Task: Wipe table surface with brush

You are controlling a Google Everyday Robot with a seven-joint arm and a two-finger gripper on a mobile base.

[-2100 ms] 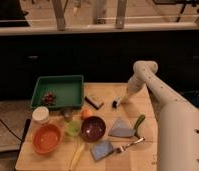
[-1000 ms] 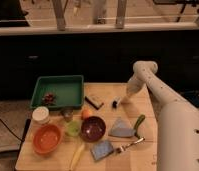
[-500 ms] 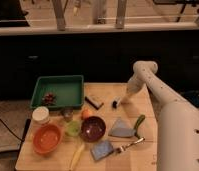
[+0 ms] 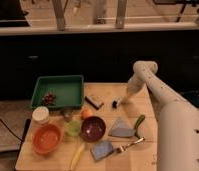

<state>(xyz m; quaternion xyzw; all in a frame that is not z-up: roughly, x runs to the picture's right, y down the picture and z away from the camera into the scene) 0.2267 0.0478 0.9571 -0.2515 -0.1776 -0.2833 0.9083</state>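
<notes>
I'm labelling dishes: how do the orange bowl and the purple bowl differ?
The orange bowl is bright orange; the purple bowl is dark purple. The orange bowl sits by the near left corner of the table surface; the purple bowl is nearer the middle. Both are round and upright. The tool is farther back, right of both, at the brush.

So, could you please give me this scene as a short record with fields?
gripper: low over the far middle of the table, at the top of the brush handle
brush: tilted, dark head down on the wood
table surface: light planks
green tray: far left corner
dark-edged block: left of the brush, apart from it
purple bowl: nearer the front
</notes>
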